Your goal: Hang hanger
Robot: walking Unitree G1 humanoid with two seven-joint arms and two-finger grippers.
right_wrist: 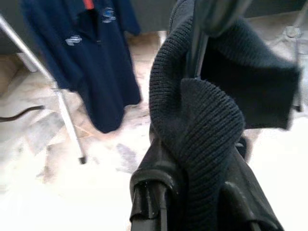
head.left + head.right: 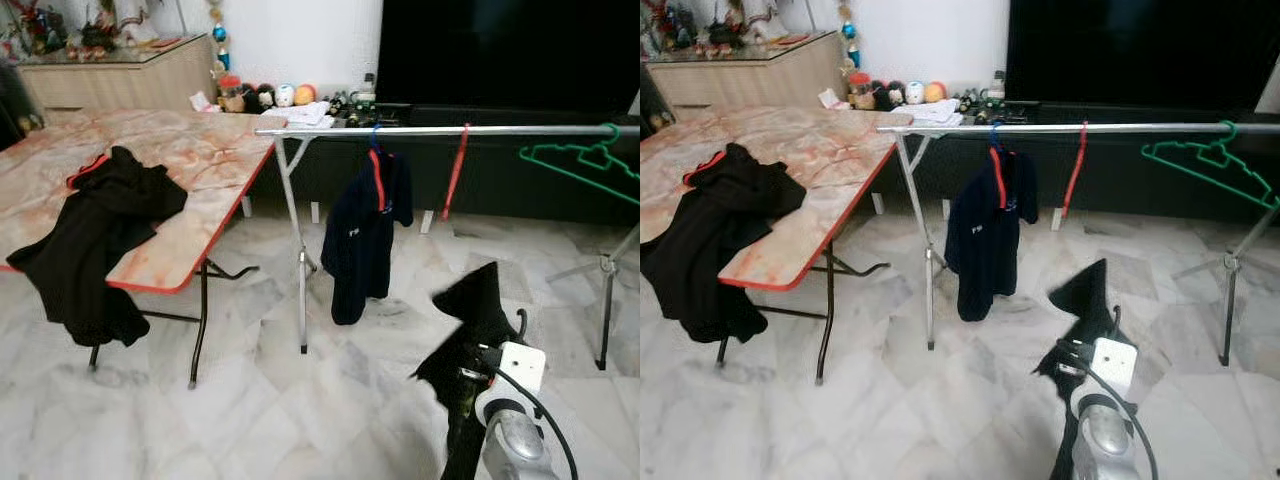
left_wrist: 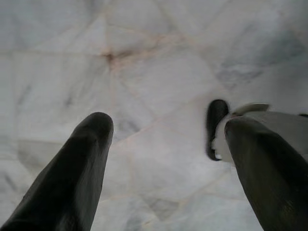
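One dark knit garment (image 1: 202, 120), hanger hidden inside, is sitting clamped in the right gripper (image 2: 470, 375) jaws, well short of the rail (image 2: 450, 130); loose knit risks snagging or slipping. Left gripper (image 3: 168, 168) is hanging wide open.

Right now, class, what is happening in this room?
The robot's right gripper is shut on a dark knitted garment, held up before the clothes rail. A navy polo shirt, a red hanger and a green hanger hang there. Another black garment lies on the folding table. The left gripper hangs open.
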